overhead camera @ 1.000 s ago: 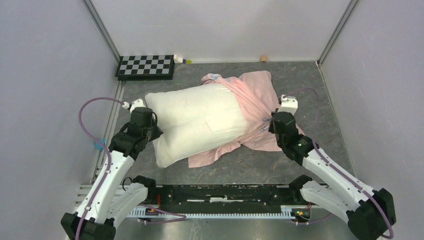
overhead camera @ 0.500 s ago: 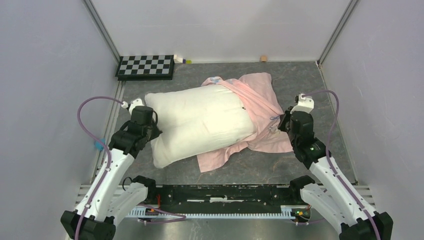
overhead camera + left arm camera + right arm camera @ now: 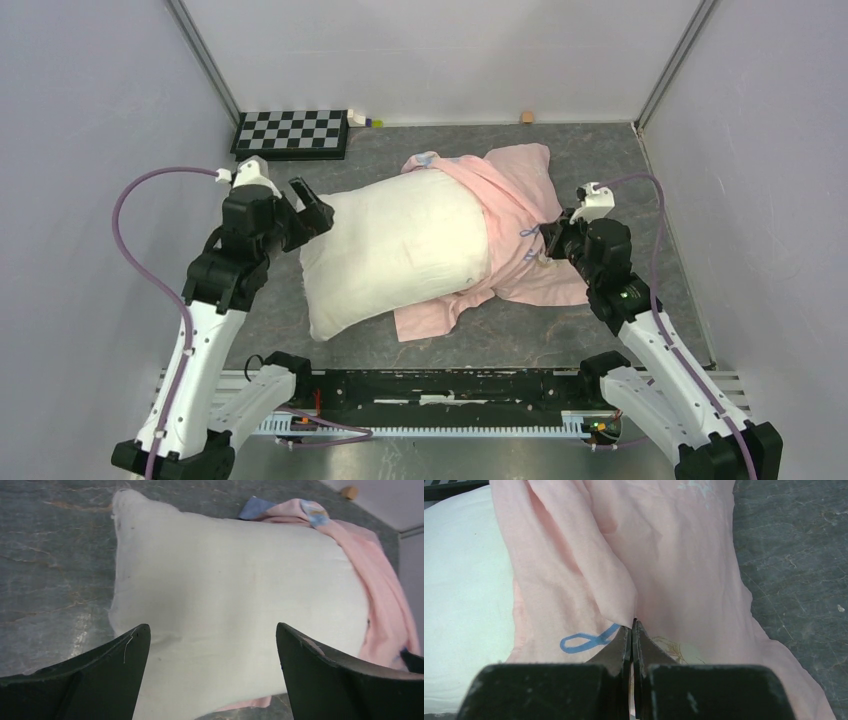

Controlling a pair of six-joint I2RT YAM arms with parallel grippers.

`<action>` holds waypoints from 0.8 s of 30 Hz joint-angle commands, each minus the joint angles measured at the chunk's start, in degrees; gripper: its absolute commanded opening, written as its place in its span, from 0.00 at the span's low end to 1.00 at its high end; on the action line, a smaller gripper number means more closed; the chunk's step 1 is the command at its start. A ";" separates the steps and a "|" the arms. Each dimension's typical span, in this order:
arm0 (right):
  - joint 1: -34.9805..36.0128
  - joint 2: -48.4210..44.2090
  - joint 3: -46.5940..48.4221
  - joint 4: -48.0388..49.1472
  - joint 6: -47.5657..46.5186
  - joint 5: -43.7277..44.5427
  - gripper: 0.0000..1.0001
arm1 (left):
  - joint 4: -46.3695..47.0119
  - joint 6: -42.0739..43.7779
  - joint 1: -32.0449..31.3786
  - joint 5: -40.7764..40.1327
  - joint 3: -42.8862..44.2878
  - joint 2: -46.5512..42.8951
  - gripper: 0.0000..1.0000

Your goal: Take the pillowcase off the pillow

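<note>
— Looking down from above, where does everything sit?
— The pillow (image 3: 395,250) lies across the grey table (image 3: 620,180), mostly bare. The pillowcase (image 3: 520,215), pink side out, drapes only the end nearest the right gripper (image 3: 548,243). That gripper is down on the pink cloth, with the pillow just to its left. The left gripper (image 3: 311,205) hangs just beside the pillow's other end, spread wide, with nothing in it.
— And the left wrist camera?
— Two dark fingers (image 3: 100,680) stand far apart at the bottom. The white pillow fills the space ahead of and between them. Whether they touch it, I cannot tell. Pink cloth wraps the end farthest from the fingers, with a blue scrap beside it.
— The right wrist?
— The jaws are pressed together, pinching a raised fold of the pillowcase right at the tips. The pillow shows to the left of them, bare table to the right.
</note>
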 commanded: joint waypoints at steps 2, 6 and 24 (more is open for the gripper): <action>-0.28 -0.48 -0.12 3.97 -1.33 -2.65 0.00 | 1.73 -0.61 -1.23 15.71 1.49 -0.92 1.00; -0.26 -0.10 -0.59 5.26 -1.33 -4.91 0.00 | 0.92 -0.32 -18.14 1.28 2.08 4.03 1.00; -0.28 1.15 -0.05 4.68 -1.95 -9.31 0.00 | 0.65 4.62 -40.54 -14.36 16.47 38.45 1.00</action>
